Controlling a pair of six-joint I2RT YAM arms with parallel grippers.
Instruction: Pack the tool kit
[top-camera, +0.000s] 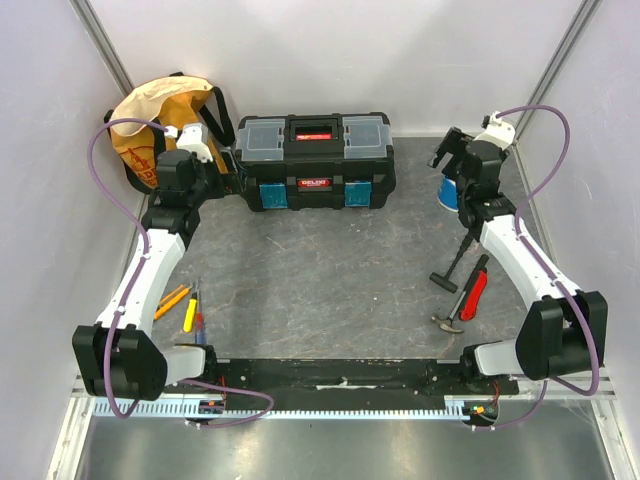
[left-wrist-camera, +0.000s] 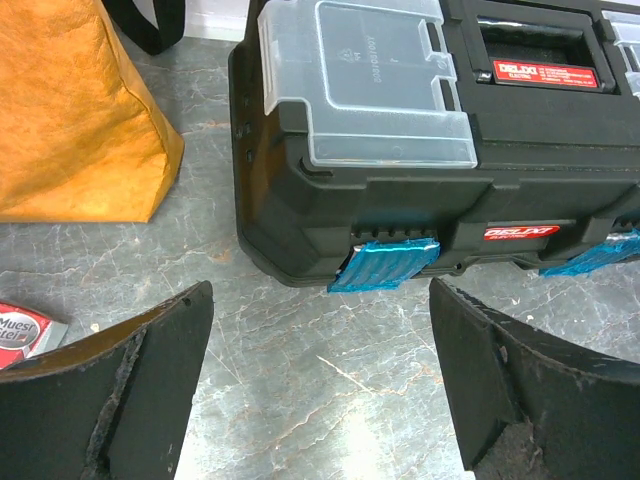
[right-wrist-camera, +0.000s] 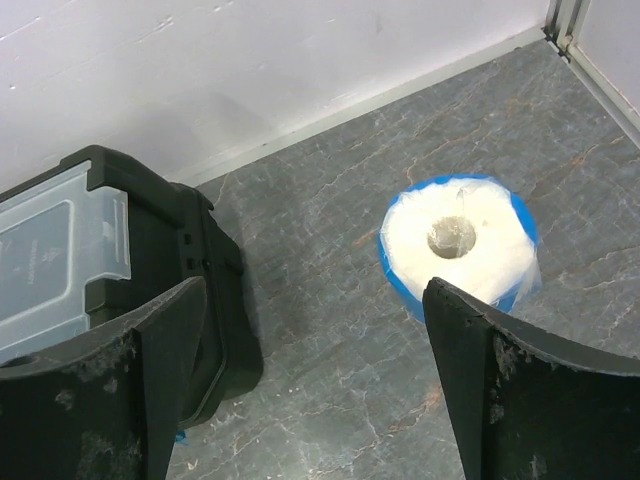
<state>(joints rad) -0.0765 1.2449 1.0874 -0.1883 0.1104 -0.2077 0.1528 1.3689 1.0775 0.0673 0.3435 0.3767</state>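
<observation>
Grey stone-look table, white walls; the tool kit sits closed at far centre. Left claw and right claw flank it, both wide open and empty. Probably the opening step: the blue latch needs releasing next.

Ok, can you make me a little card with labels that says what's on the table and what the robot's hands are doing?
tool kit: black box, lid down, at the back in the middle
left gripper: open, holding nothing, pointing at the box's left end
right gripper: open, holding nothing, above the floor by the box's right end
fabric bag: orange-yellow, back left corner
paper roll: white in blue wrap, standing right of the box
black hammer: lying on the right
red-handled hammer: beside it
small tools: yellow and orange handles, lying on the left
</observation>
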